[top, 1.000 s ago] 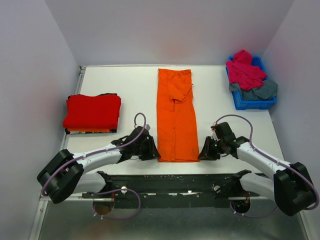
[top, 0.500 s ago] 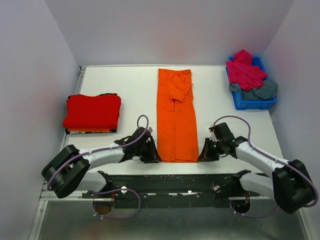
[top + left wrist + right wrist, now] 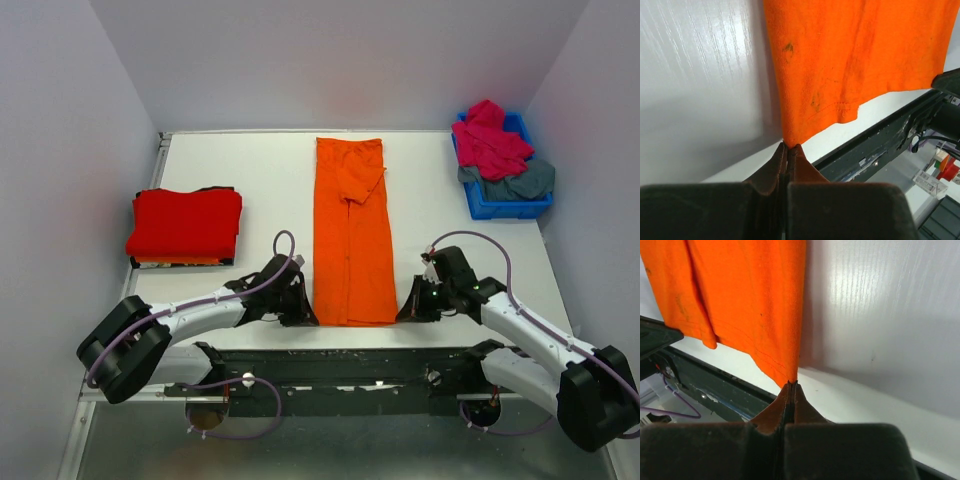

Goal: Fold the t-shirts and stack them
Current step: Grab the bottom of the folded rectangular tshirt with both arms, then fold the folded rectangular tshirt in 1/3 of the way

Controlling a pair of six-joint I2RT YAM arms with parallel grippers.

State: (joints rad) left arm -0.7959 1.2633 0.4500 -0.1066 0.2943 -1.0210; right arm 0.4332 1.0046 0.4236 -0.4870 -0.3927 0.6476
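Open worktop (image 3: 265, 180) runs as a broad lane between the red t-shirt stack (image 3: 185, 222) on the left and the long orange t-shirt (image 3: 350, 240) down the middle. Same story on the right: bare surface from the orange strip across to the blue bin (image 3: 508, 209) in the far right corner, where a magenta t-shirt (image 3: 488, 142) and a grey-blue t-shirt (image 3: 520, 182) heap above the rim. The near edge is crowded. The left pincer (image 3: 306, 316) and right pincer (image 3: 404, 314) are clamped on the orange t-shirt's two near corners, with the left arm (image 3: 200, 312) and right arm (image 3: 520, 318) slanting across the front. Walls (image 3: 60, 150) box in the left, right and far sides.
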